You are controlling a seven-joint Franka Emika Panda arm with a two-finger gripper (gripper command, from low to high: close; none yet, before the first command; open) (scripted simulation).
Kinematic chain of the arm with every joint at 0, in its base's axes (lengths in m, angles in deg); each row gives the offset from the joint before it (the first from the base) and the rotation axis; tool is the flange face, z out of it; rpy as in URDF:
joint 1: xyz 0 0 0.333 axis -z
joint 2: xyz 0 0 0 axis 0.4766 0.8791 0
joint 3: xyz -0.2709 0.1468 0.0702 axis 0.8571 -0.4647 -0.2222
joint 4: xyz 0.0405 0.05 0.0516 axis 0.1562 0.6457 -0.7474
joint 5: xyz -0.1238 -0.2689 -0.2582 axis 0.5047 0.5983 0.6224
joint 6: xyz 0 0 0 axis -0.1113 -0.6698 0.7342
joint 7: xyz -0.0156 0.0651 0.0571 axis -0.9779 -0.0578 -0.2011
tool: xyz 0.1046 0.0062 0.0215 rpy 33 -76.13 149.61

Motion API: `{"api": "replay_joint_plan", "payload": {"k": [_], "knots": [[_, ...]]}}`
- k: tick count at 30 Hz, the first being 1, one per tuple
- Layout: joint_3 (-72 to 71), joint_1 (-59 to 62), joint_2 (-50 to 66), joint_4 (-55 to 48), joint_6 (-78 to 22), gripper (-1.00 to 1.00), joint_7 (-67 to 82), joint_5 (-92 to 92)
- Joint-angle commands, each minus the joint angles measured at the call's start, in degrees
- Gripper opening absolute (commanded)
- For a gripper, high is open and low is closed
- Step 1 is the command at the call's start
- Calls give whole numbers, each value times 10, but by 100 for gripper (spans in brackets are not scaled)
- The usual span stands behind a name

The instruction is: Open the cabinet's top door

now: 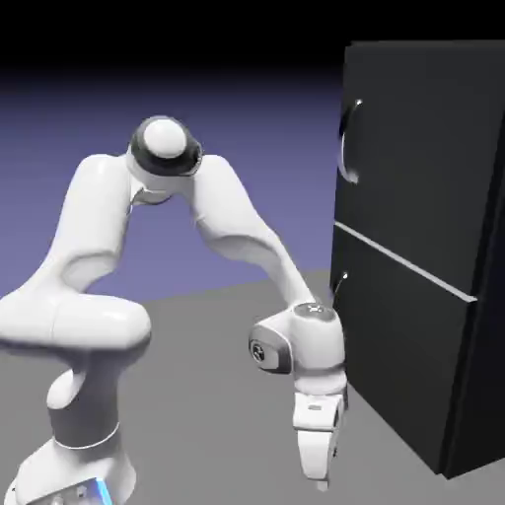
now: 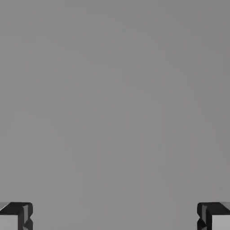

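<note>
Exterior camera side-on to cabinet (image 1: 414, 247); hand camera faces bare floor (image 2: 115, 99) closely.

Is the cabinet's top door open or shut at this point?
Shut. The top door lies flush with the cabinet front, with no gap at the seam; the open gripper points at the floor.

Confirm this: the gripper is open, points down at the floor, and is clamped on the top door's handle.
Not clamped. The exterior view shows the gripper hanging low beside the cabinet, well below the top door's handle. It is open and points down, holding nothing.
</note>
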Motion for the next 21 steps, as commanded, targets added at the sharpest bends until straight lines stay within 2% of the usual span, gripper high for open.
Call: {"api": "replay_joint_plan", "payload": {"k": [1,21], "knots": [[18,-16,21,-3,-6,100,7,-20],[368,-342,436,-77,-117,100,143,-414]]}}
